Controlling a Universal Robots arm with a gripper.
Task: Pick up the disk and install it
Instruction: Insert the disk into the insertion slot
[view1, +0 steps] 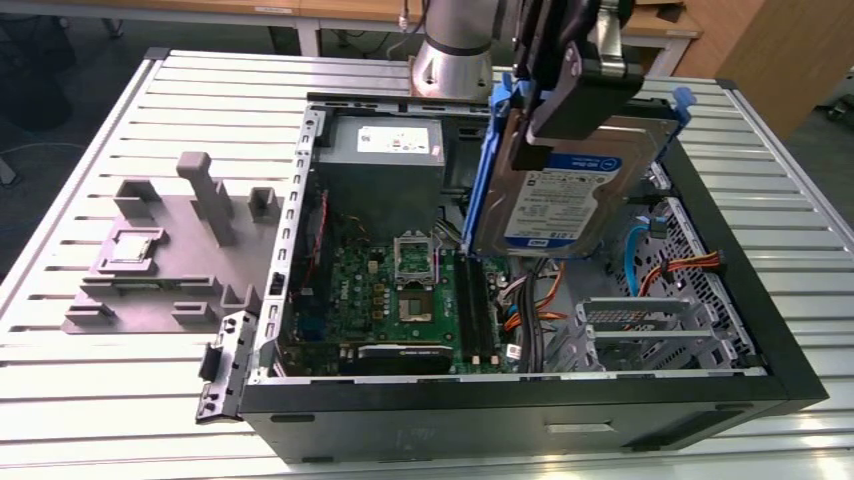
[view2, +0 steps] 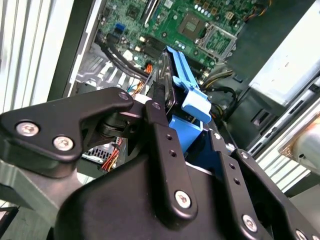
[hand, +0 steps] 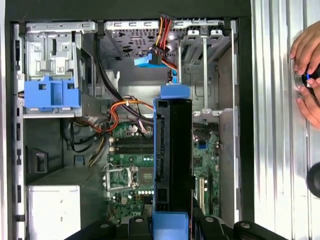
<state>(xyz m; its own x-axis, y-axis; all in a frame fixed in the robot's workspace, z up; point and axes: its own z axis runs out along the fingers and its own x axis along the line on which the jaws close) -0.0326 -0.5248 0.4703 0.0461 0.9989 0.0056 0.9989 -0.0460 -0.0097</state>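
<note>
- Silver disk with blue rails hangs upright above the open computer case in the exterior view, the gripper clamped on its upper edge.
- In the second wrist view, black fingers squeeze the disk above the motherboard.
- In the first wrist view, the disk shows edge-on over the case's middle; a person's hand is over the slatted table beside the case.

One arm overhead, pincer pointing down, gripping the disk by its top
</note>
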